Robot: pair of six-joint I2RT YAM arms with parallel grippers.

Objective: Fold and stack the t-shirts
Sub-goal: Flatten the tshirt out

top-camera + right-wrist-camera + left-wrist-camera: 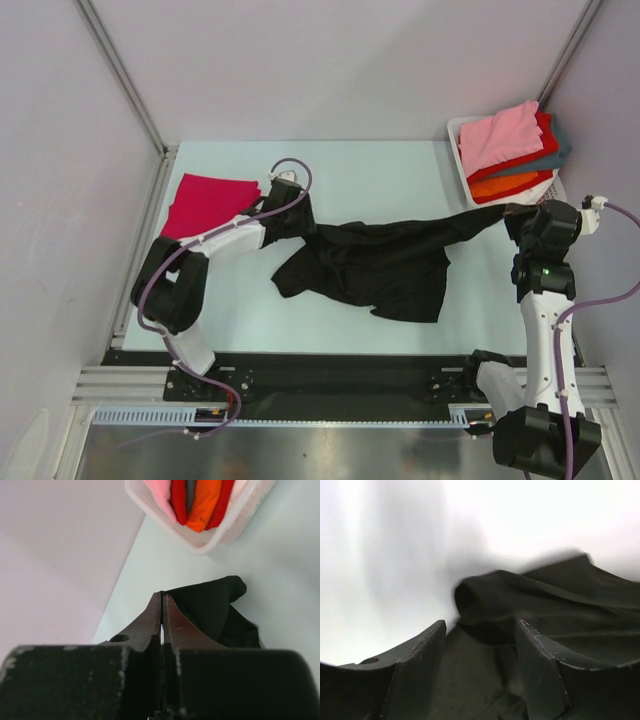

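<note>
Right jaws: pressed fully together, nipping an edge of the black t-shirt (215, 605) at their tips. This was judged to be an anchor, so that the cloth could be drawn out flat.
Left jaws: stood partly open astride a raised fold of the same shirt. Cloth lay between them but was not clamped. They were judged to be placed for a grip at the shirt's left end.
Black t-shirt: lay rumpled at mid-table (400, 165), with one end stretched as a narrow strip toward the right arm (545, 250). It was not yet folded.
Magenta-red t-shirt (205, 203): lay folded flat at the far left, just beside the left arm (230, 240). It was apparently the base of the stack.
Basket (452, 128): stood at the far right corner and held pink, red, orange and teal shirts, presumably awaiting folding.
</note>
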